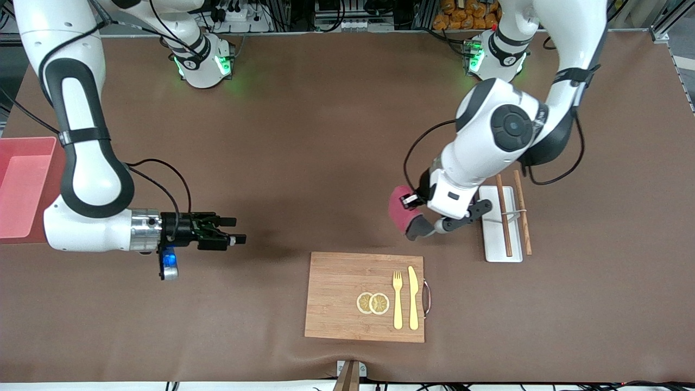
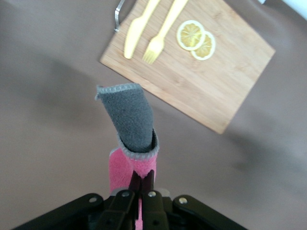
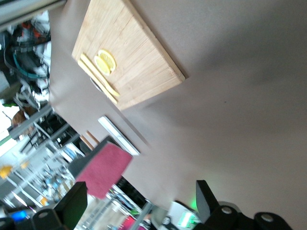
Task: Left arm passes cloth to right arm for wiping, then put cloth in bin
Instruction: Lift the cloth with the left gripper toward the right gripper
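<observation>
Left gripper (image 1: pixel 414 205) clamped on the cloth (image 1: pixel 403 209), airborne over bare table between the wooden cutting board (image 1: pixel 347 282) and white tray (image 1: pixel 500 247). Right gripper (image 1: pixel 234 230) spread wide, holding nothing, hovering between the pink bin (image 1: pixel 21 187) and the cutting board.

A robotics lab set up as a mock dining scene. A large table covered in brown matting (image 1: pixel 326 136) carries two white robot arm bases with green lights (image 1: pixel 203 62), bolted along one edge. Past them stand metal racks tangled with black cables and power strips (image 1: pixel 239 13).
</observation>
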